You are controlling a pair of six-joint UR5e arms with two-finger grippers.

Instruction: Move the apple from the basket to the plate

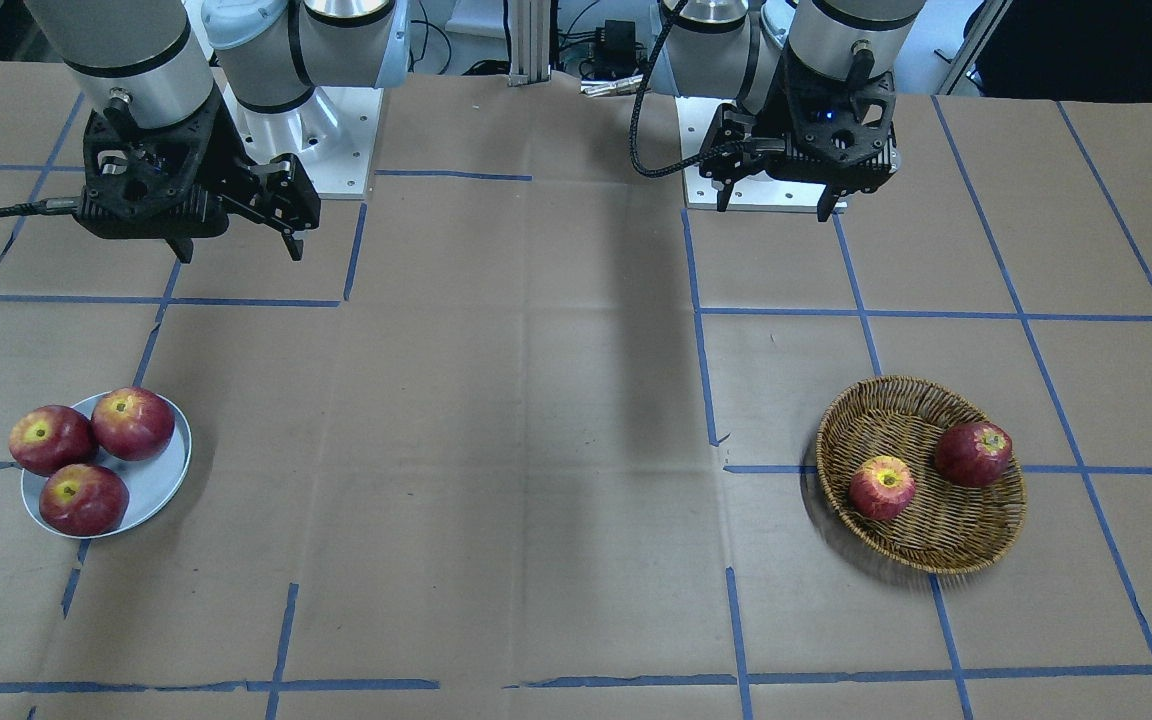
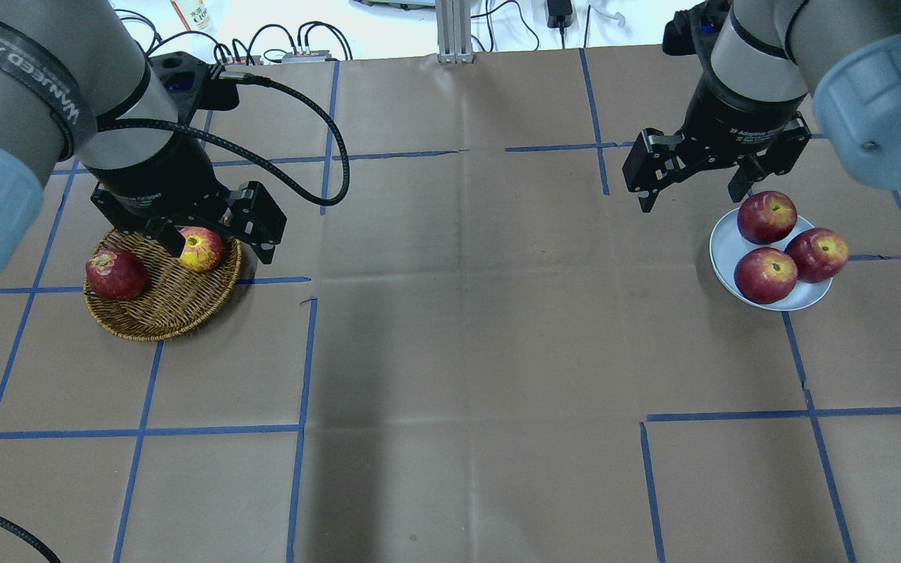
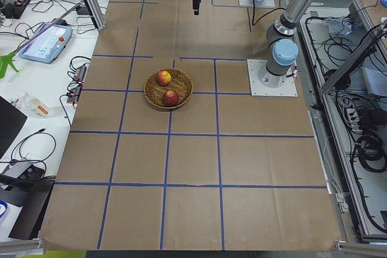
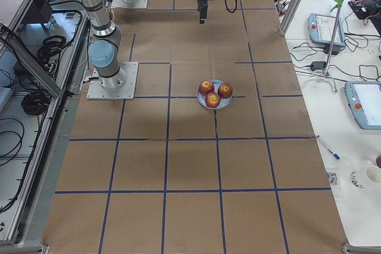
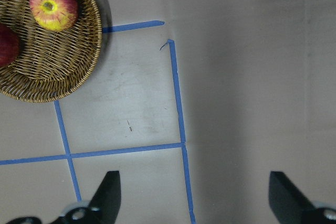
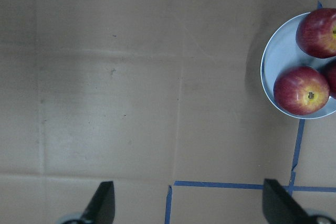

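The apple (image 1: 882, 487), pinkish-red with a broad yellow patch at the stem, lies in the wicker basket (image 1: 936, 545) beside a darker red apple (image 1: 974, 453). It also shows in the overhead view (image 2: 200, 249) and the left wrist view (image 5: 53, 7). My left gripper (image 1: 772, 205) is open and empty, held high above the table near the basket's robot-side edge. The pale blue-grey plate (image 1: 151, 485) holds three dark red apples (image 1: 133, 423). My right gripper (image 1: 239, 250) is open and empty, high above the table on the robot side of the plate (image 2: 724, 242).
The table is covered in brown paper with a grid of blue tape lines (image 1: 701, 330). The arm bases (image 1: 336, 130) stand at the robot's edge of the table. Cables and operator equipment lie beyond the table edges in the side views.
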